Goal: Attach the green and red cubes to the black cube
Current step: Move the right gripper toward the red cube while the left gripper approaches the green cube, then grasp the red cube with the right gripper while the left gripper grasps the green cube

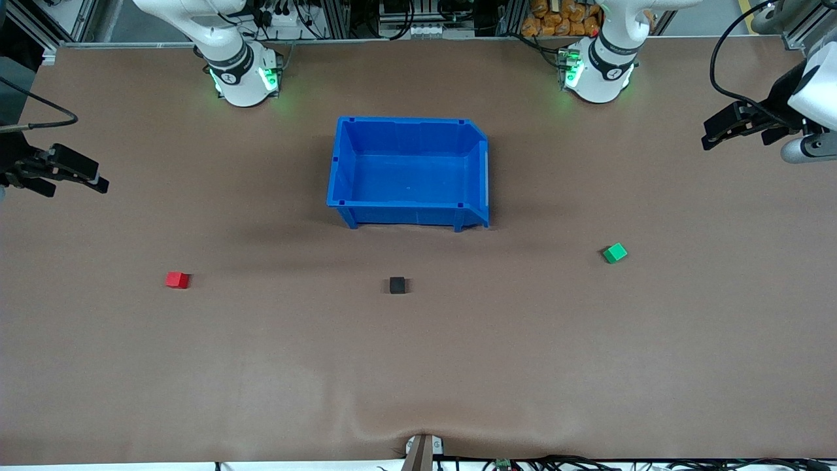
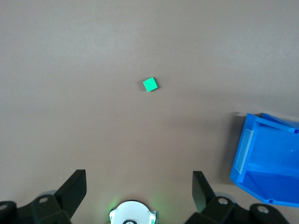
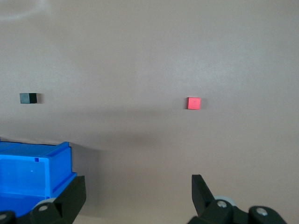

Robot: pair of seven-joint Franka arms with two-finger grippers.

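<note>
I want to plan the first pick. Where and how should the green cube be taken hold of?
Grip the green cube on two opposite side faces, coming straight down from above with the open left hand. It sits alone on the table with free space all around, turned slightly askew, so the hand probably needs to rotate to match its faces.

So from the left wrist cam you get the brown table [image 2: 70,56] filling most of the shot; the green cube [image 2: 150,84] sits on it by itself, turned a bit askew, nothing touching it; the blue bin [image 2: 268,161] pokes in at one edge, well apart from the cube, and you can see into part of its inside; the left gripper [image 2: 139,186] hangs above the table with its two black fingers [image 2: 74,189] spread wide, nothing between them; a white round base with a green glow [image 2: 133,213] shows on the table between the fingers.
</note>
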